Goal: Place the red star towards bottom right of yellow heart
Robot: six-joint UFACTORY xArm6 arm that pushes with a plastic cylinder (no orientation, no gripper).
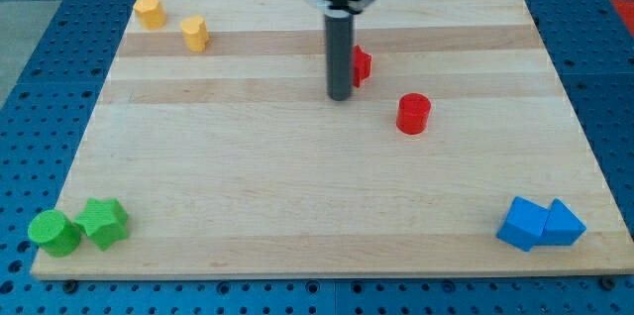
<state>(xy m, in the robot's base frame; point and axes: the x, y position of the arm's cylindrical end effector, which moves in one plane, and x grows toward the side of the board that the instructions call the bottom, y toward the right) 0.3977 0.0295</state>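
The red star (362, 64) lies in the upper middle of the board, mostly hidden behind my rod. My tip (340, 96) rests on the board just left of and slightly below the star, touching or nearly touching it. The yellow heart (194, 33) sits near the top left, far to the left of the star. A red cylinder (413, 114) stands apart, down and right of the star.
A yellow hexagon block (150, 11) is at the top left corner. A green cylinder (53, 233) and green star (104, 222) sit at the bottom left. A blue cube (523, 223) and blue triangle (563, 224) sit at the bottom right.
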